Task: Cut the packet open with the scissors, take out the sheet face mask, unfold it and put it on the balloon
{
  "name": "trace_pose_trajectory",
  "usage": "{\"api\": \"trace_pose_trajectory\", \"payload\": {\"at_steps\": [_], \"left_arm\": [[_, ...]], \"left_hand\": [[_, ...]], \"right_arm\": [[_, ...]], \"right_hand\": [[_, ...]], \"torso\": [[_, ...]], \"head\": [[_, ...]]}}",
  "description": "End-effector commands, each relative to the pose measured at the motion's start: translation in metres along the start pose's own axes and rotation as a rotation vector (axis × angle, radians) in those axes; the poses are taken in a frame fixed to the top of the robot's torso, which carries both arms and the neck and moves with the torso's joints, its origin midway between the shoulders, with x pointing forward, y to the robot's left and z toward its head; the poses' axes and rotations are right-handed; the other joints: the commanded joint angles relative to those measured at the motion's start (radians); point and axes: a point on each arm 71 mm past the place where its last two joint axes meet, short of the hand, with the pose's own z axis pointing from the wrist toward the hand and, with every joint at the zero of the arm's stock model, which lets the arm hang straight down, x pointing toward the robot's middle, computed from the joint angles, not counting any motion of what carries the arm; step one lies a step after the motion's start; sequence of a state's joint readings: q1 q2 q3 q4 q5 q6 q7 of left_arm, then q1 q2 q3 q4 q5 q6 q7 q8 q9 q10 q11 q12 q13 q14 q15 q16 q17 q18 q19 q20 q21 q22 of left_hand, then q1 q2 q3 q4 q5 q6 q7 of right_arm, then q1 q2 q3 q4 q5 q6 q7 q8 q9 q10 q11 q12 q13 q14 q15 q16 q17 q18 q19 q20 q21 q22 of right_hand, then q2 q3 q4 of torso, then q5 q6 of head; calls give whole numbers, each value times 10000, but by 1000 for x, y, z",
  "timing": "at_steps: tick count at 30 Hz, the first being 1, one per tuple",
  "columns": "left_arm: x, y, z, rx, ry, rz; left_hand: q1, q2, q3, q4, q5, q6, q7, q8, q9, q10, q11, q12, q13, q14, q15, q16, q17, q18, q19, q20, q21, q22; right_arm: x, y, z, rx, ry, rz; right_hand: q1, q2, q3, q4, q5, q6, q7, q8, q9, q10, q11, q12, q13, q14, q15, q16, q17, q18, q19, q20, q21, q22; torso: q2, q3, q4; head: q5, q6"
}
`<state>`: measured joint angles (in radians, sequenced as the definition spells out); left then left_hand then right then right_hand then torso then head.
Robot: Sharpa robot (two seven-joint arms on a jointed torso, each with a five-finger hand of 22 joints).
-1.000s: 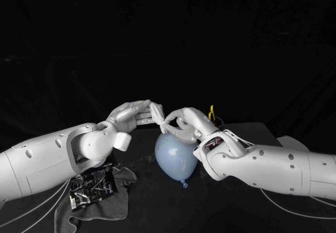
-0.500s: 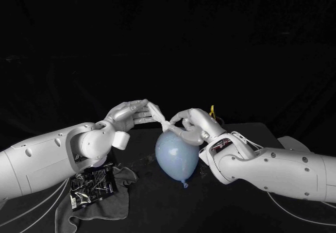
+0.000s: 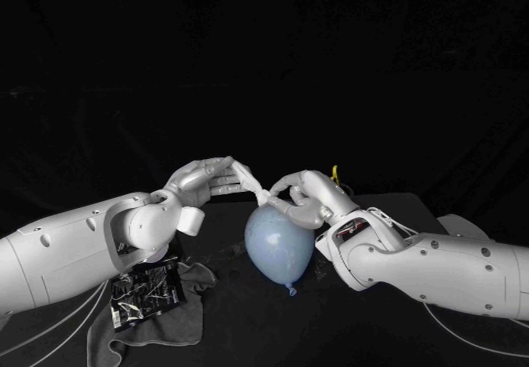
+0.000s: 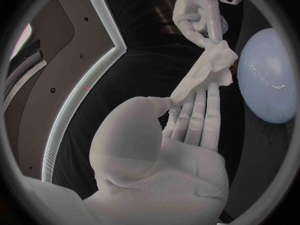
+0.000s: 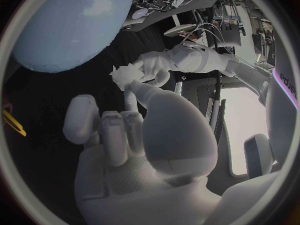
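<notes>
Nearest, lower left of the head view: the packet (image 3: 144, 294), dark and shiny, lies flat on a crumpled grey cloth (image 3: 182, 327) on the black table (image 3: 364, 336). The packet's upper edge is tucked under the left forearm.

Frame ctr, a bit further back: the pale blue balloon (image 3: 278, 245), knot end toward the frame bottom, rounded end up toward the hands.

Above the balloon are both hands, the left hand (image 3: 207, 182) left of ctr and the right hand (image 3: 306, 197) right of ctr. The right hand is over the balloon's upper right side; can't tell if it touches.

The sheet face mask (image 3: 251, 183) is a narrow, bunched white strip pulled btwn the two hands. It slants down from the left hand's fingertips to the right hand, w/ its lower end just above the balloon top. It is folded, not spread on the balloon.

Left hand grasps the strip's upper end. The left wrist view shows it pinned btwn thumb and fingers, w/ the fingers straight out under it. Right hand grasps the other end in a thumb-and-finger pinch. The right wrist view shows the other fingers curled in.

Farthest, just upper right of ctr: the yellow handles of the scissors (image 3: 334, 177) stick up behind the right hand.
</notes>
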<state>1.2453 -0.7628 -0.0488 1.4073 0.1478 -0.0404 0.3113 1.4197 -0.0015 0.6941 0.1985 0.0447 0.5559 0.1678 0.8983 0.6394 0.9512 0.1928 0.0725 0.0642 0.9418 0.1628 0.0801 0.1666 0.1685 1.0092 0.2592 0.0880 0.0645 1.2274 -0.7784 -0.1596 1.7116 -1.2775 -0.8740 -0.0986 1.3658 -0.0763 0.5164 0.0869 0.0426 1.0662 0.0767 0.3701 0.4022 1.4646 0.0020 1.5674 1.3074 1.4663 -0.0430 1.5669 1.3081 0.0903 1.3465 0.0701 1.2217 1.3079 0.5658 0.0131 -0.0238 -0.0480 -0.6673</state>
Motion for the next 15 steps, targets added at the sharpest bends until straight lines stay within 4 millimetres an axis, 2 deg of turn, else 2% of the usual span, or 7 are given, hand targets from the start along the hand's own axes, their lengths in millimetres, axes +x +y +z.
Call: {"api": "trace_pose_trajectory", "payload": {"at_steps": [1,15], "left_arm": [[0,-3,0,157,-9,162],[-7,-5,-1,286,-302,302]], "left_hand": [[94,-19,92,-5,35,75,639,50,252,61,19,27,3,94,-2,-27,13,155,-89,18,-41,-10],[93,-25,98,-4,34,90,638,48,246,75,18,26,3,95,0,-28,12,153,-120,25,-60,-11]], "right_arm": [[-1,-1,-1,26,-61,10],[-7,-8,-7,501,197,20]], "right_hand": [[8,-56,180,-120,60,183,-100,318,424,1062,-50,34,2634,1045,-79,39,2627,-114,53,-17,57,1585],[-8,-58,197,-124,60,188,-106,336,439,1062,-56,34,2634,1045,-84,39,2627,-112,49,-18,51,1583]], "torso": [[-5,-5,-1],[-4,2,-6]], "head": [[3,-4],[25,4]]}}
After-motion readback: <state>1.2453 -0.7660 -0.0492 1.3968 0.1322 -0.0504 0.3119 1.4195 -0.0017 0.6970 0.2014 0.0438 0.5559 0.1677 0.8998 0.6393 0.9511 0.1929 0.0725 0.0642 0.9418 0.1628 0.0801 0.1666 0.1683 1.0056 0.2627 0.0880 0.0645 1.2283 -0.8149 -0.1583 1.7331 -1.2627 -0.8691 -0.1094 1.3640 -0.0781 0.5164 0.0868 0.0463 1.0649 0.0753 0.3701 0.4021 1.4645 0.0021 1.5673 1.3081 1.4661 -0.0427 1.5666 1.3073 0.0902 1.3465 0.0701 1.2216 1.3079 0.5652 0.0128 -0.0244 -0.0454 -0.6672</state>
